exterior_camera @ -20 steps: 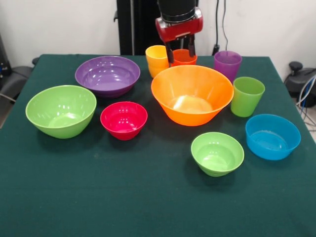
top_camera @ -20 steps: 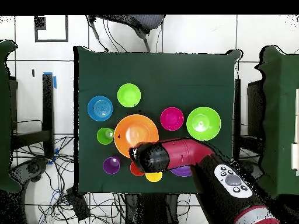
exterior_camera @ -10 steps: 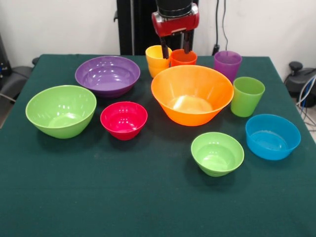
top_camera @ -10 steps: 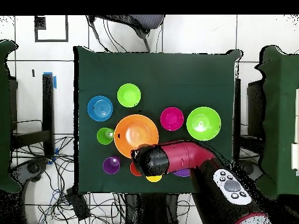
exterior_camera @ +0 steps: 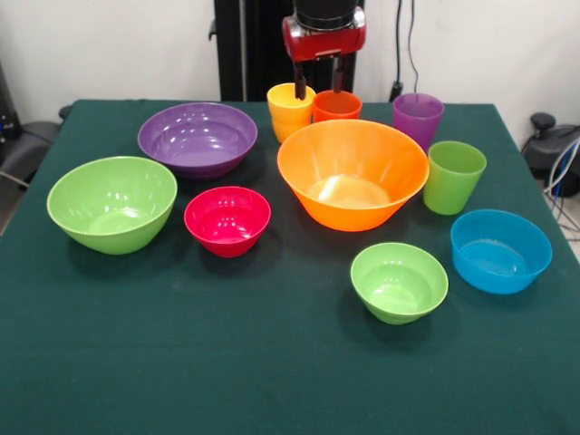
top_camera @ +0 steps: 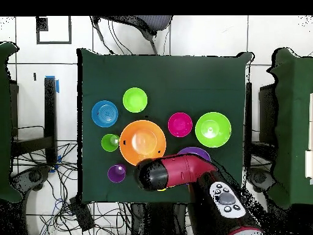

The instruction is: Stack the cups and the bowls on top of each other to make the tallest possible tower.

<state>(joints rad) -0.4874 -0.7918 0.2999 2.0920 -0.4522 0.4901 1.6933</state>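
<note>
A dark green cloth covers the table [exterior_camera: 272,381], which stands before a white wall. The hand [exterior_camera: 317,83] hangs released and empty, its two dark fingers spread just above the yellow cup [exterior_camera: 289,109] and the orange cup [exterior_camera: 337,104]. The big orange bowl [exterior_camera: 352,172] sits mid-table, the purple bowl [exterior_camera: 198,138] and big light green bowl [exterior_camera: 111,202] off to one side, and the magenta-red bowl [exterior_camera: 227,219] between them. The small light green bowl [exterior_camera: 399,281] and blue bowl [exterior_camera: 500,250] sit nearer the front. A purple cup [exterior_camera: 417,118] and green cup [exterior_camera: 454,175] stand upright beside the orange bowl.
</note>
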